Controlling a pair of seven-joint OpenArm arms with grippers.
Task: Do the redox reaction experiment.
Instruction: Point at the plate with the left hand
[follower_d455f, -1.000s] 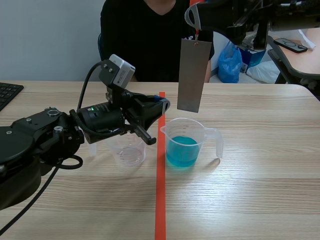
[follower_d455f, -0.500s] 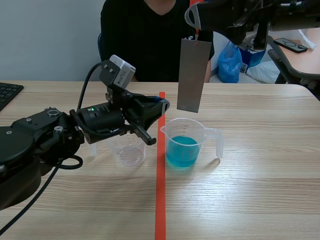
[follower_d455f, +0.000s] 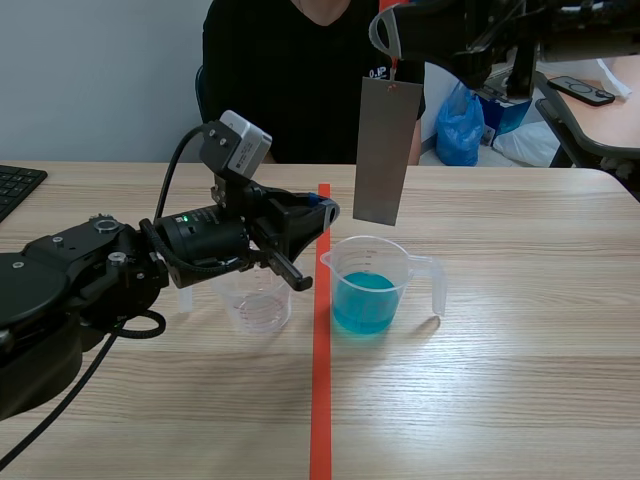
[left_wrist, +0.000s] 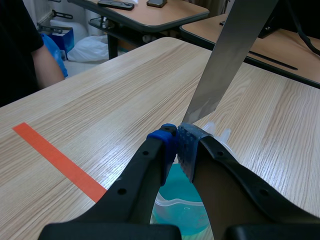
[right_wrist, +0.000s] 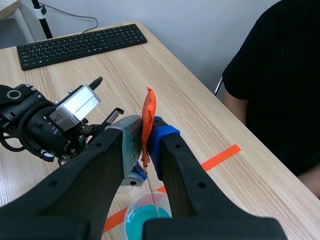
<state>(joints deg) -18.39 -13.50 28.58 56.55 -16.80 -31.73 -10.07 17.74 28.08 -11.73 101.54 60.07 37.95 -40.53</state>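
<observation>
Our right hand (right_wrist: 145, 131) is closed on a small orange tag (right_wrist: 148, 107), pinched between its pads. From that tag a flat grey metal strip (follower_d455f: 383, 150) hangs free, high above the bench (follower_d455f: 520, 340), its lower edge over the cup of blue liquid (follower_d455f: 370, 285) and clear of it. We judge the strip thin, stiff and light, but hung from a soft tag it can swing and twist. The tag seems the only sensible hold, since the bare metal looks smooth and would likely slip between pads. Lowering it calls for a slow, straight descent inside the rim. The cup is light plastic with a handle and spout, and we think a knock would tip or spill it. Our left hand (follower_d455f: 318, 212) has its fingers pressed together on nothing and hovers near the strip's lower end, just above that cup's rim, which crowds the way down. Under its arm stands an empty clear cup (follower_d455f: 258, 305), beside the orange tape line (follower_d455f: 321, 400). A person (follower_d455f: 290, 80) sits across the bench, and a keyboard (follower_d455f: 15, 185) lies well apart on our left.
</observation>
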